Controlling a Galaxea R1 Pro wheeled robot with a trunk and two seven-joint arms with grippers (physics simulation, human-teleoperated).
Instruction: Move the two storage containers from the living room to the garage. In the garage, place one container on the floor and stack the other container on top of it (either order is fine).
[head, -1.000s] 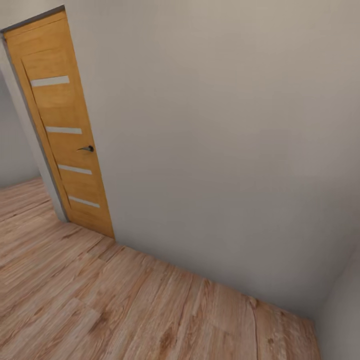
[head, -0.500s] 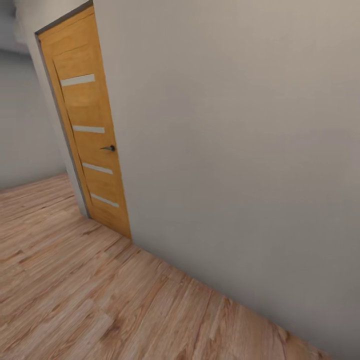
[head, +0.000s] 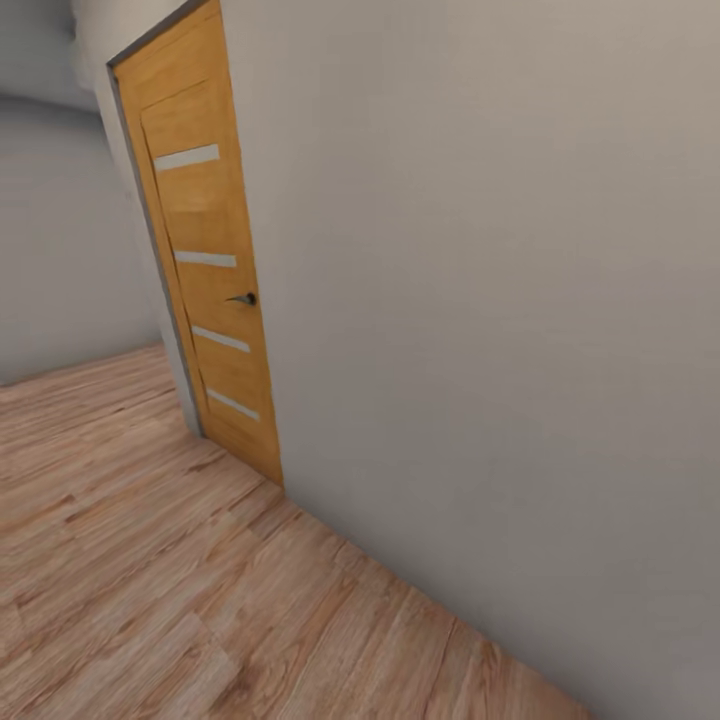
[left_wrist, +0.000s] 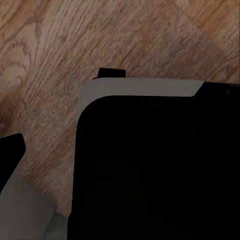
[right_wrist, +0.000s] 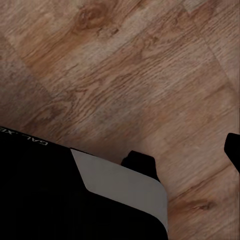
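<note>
Light wood-plank flooring (head: 150, 560), wooden door (head: 205, 270) shut; gripper states perhaps hidden, cannot tell.

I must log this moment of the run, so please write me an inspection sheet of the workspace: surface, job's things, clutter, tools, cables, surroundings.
Surface: wood-plank floor, bare where seen.
Job's things: nothing seen.
Clutter: nothing seen.
Tools: dark fingertips of the left tool and right tool above the planks, apart, nothing between them; both look open.
Cables: nothing seen.
Surroundings: plain grey wall ahead; wooden door with pale strips and a dark handle, seemingly shut; the robot's dark body below the left wrist.
</note>
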